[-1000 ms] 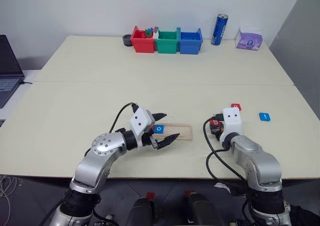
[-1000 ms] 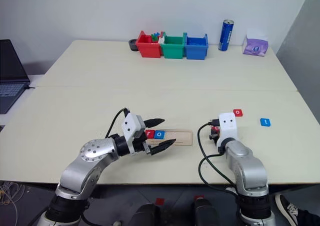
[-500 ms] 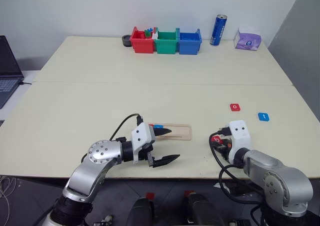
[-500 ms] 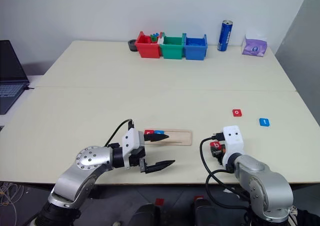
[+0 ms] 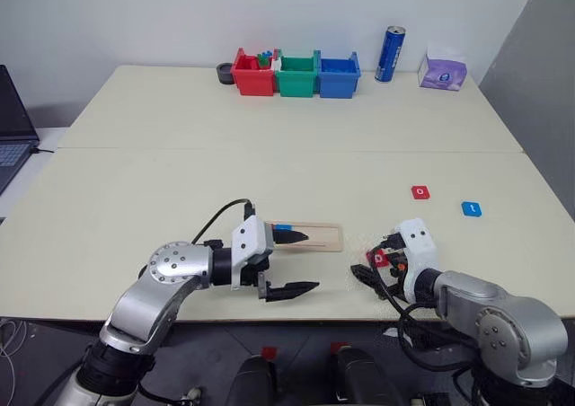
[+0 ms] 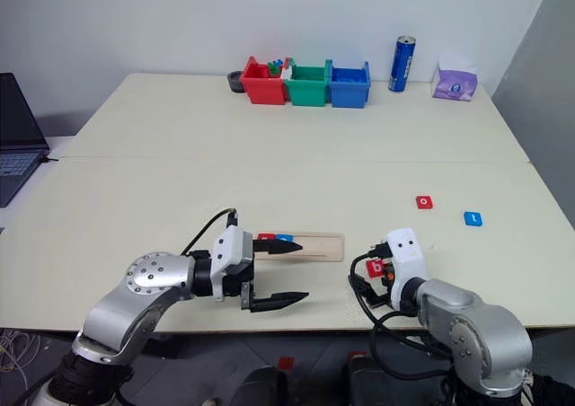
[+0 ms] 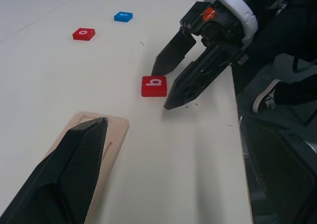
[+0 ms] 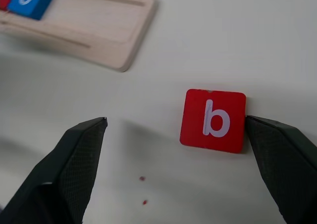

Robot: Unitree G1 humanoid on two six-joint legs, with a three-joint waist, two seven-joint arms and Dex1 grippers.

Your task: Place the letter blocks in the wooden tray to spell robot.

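Observation:
The wooden tray [image 5: 316, 236] lies near the table's front edge. A red tile [image 6: 267, 238] and a blue "o" tile [image 8: 29, 0] sit at its left end. My left gripper [image 5: 301, 262] is open, one finger over the tray's left part, the other in front of it. A red "b" block [image 8: 213, 120] lies flat on the table right of the tray, between the open fingers of my right gripper [image 8: 174, 120] and close against one of them. A red "o" block [image 5: 420, 192] and a blue "t" block [image 5: 470, 208] lie farther right.
Red [image 5: 253, 74], green [image 5: 296, 75] and blue [image 5: 339, 74] bins stand at the table's back, with a blue can [image 5: 392, 54] and a purple tissue pack [image 5: 443, 72] to their right. A laptop [image 5: 13, 119] sits far left. Both grippers are close to the front edge.
My right gripper drew back toward the front edge with the "b" block, then opened and left it on the table. My left gripper pulled back a little toward the front edge.

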